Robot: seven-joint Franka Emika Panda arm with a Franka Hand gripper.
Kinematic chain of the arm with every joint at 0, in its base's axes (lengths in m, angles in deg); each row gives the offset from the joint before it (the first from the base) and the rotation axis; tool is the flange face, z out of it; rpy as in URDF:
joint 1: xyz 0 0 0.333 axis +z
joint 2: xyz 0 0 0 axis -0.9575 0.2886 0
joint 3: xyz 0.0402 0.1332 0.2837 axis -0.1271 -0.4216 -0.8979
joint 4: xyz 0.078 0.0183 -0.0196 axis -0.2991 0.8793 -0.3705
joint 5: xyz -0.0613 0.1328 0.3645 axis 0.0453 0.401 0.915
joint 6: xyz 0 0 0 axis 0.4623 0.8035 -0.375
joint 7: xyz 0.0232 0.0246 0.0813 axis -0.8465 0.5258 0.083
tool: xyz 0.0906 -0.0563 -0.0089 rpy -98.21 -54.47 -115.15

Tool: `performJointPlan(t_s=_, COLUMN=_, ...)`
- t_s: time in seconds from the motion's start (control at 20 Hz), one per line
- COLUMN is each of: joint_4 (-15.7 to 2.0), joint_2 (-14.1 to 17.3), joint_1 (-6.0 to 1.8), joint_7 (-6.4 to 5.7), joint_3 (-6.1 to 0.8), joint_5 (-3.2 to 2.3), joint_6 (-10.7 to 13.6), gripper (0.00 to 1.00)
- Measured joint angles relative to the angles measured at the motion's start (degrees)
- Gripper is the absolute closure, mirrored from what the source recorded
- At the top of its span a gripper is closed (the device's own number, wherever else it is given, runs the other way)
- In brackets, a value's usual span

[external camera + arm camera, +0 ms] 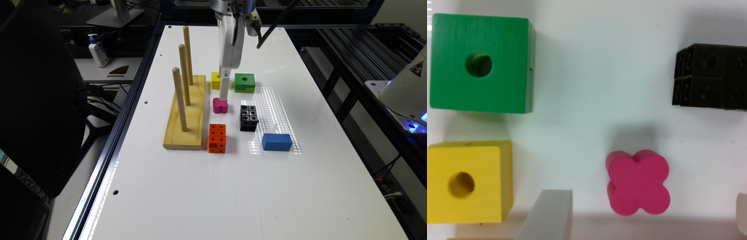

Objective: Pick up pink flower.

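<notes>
The pink flower [220,105] [639,182] is a small magenta clover-shaped block lying flat on the white table [233,186], between the wooden peg board and the black studded block. My gripper [223,96] [646,207] hangs low over it, and the exterior view puts its white tip at the flower's far edge. In the wrist view one pale finger [548,216] stands on the yellow cube's side of the flower. The other finger [742,210] peeks in at the frame edge, so the gripper is open and astride the flower without touching it.
A yellow cube with a hole [215,81] [467,181] and a green block with a hole [245,82] [481,64] sit just beyond the flower. The black studded block [249,118] [710,75], an orange studded block [217,138] and a blue block [277,142] lie nearer. The peg board [186,113] stands alongside.
</notes>
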Motion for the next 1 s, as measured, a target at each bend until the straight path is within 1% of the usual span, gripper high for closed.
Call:
performJointPlan(t_s=0.15, joint_4=-0.01, joint_2=0.0, joint_1=0.00, joint_7=-0.08, joint_3=-0.16, joint_5=0.00, joint_6=0.0, gripper=0.00)
performJointPlan(t_s=0.4, joint_4=-0.02, joint_2=0.4, joint_1=0.00, joint_7=-0.12, joint_3=-0.23, joint_5=0.00, joint_6=0.0, gripper=0.00)
performJointPlan(t_s=0.45, joint_4=-0.02, joint_2=1.1, joint_1=0.00, joint_7=-0.12, joint_3=-0.24, joint_5=0.00, joint_6=-0.3, gripper=0.00)
performJointPlan(t_s=0.6, joint_4=-0.17, joint_2=4.1, joint_1=0.00, joint_7=-0.12, joint_3=-0.25, joint_5=0.00, joint_6=-3.0, gripper=0.00)
performJointPlan(t_s=0.7, joint_4=-0.67, joint_2=6.0, joint_1=0.00, joint_7=-0.12, joint_3=-0.25, joint_5=0.00, joint_6=-4.4, gripper=0.00)
performJointPlan(t_s=0.85, joint_4=-1.76, joint_2=7.0, joint_1=0.00, joint_7=-0.12, joint_3=-0.25, joint_5=0.00, joint_6=-4.4, gripper=0.00)
performJointPlan(t_s=1.0, joint_4=-1.86, joint_2=7.0, joint_1=0.00, joint_7=-0.12, joint_3=-0.25, joint_5=0.00, joint_6=-4.4, gripper=0.00)
